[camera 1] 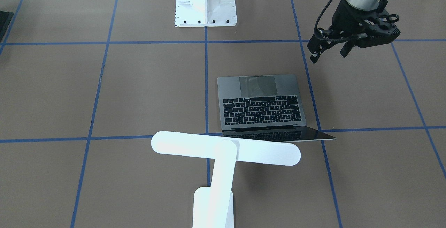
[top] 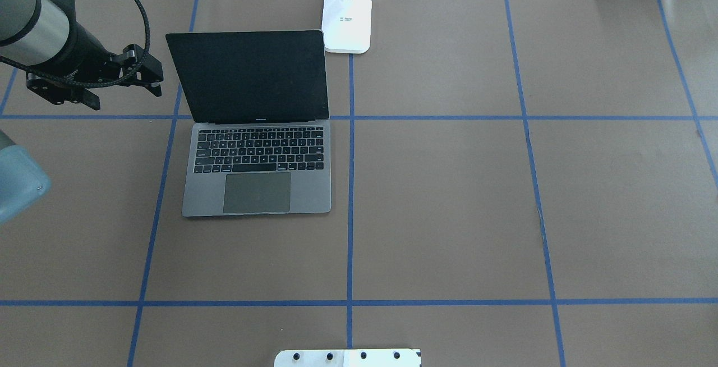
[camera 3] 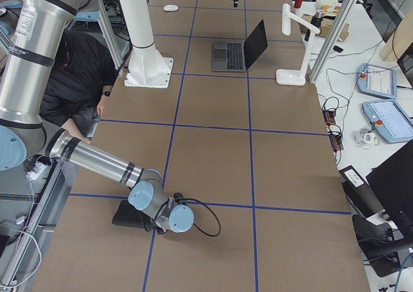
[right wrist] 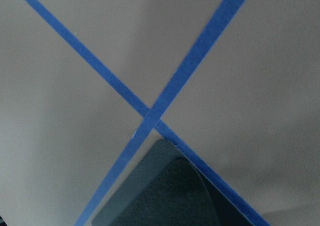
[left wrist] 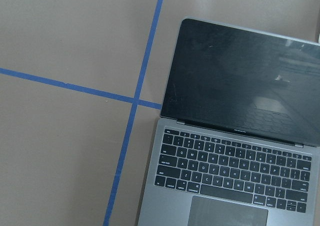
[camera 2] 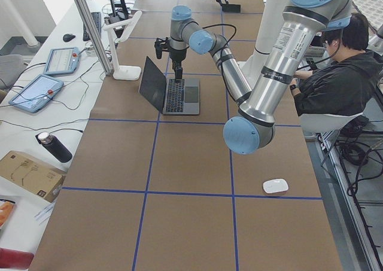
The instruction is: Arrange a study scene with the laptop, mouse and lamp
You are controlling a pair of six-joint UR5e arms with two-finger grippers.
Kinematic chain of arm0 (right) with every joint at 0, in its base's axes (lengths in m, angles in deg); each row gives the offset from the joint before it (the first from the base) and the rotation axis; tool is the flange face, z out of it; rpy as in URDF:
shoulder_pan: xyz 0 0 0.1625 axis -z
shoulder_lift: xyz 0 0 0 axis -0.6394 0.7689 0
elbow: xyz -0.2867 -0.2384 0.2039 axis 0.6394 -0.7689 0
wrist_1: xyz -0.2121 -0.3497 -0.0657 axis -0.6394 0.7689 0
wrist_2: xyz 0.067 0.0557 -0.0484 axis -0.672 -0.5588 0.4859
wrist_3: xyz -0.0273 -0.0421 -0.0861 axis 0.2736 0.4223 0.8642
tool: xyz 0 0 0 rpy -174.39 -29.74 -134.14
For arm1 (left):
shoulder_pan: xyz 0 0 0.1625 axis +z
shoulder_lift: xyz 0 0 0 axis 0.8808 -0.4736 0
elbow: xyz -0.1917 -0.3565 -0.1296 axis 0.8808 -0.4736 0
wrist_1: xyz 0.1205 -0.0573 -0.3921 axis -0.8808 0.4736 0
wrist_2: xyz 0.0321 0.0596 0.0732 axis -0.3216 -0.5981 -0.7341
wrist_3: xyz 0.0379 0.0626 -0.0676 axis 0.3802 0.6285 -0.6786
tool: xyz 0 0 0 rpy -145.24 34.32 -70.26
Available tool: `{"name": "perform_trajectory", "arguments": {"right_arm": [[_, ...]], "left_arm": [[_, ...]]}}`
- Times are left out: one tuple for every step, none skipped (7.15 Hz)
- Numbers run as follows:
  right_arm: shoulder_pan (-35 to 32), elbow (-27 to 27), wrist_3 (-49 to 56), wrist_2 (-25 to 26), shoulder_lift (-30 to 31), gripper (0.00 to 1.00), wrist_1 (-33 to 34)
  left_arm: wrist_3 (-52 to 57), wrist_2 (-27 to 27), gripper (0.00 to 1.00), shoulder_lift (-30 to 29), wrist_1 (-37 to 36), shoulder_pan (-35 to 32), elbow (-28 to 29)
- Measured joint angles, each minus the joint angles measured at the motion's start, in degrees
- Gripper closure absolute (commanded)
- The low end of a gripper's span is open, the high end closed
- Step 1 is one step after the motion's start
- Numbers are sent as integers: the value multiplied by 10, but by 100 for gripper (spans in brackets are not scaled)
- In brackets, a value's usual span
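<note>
The laptop (top: 258,193) stands open left of the table's middle, with a dark screen and its keyboard toward the robot base; the left wrist view also shows the laptop (left wrist: 235,181). The lamp (camera 1: 223,151) stands upright behind it, its bar head over the screen's top edge and its base (top: 348,22) at the far edge. The mouse (camera 2: 275,185) lies alone at the table's left end. My left gripper (camera 1: 329,55) hovers open and empty beside the screen's left side. My right gripper (camera 3: 164,218) is low at the right end; I cannot tell its state.
A flat black pad (camera 3: 126,214) lies under the right gripper, its corner on a tape crossing (right wrist: 165,196). The white pedestal (camera 1: 205,5) stands at the robot's edge. A person (camera 2: 335,73) sits beside the table. Tablets and cables (camera 3: 381,98) line the far side.
</note>
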Motion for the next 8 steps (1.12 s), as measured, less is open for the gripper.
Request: {"name": "perform_trajectory", "arguments": {"right_arm": [[0, 1, 0, 0, 4, 1, 0], [0, 3, 1, 0, 8, 1, 0], [0, 5, 1, -1, 13, 1, 0], [0, 5, 1, -1, 17, 7, 0], [0, 5, 1, -2, 18, 21, 0], [0, 2, 1, -4, 19, 31, 0], [0, 2, 1, -5, 21, 45, 0], [0, 4, 1, -7, 23, 65, 0]], "left_arm": [[0, 0, 0, 0, 0, 0, 0], [0, -1, 0, 0, 0, 0, 0], [0, -1, 0, 0, 0, 0, 0], [0, -1, 0, 0, 0, 0, 0], [0, -1, 0, 0, 0, 0, 0], [0, -1, 0, 0, 0, 0, 0], [0, -1, 0, 0, 0, 0, 0], [0, -2, 0, 0, 0, 0, 0]]}}
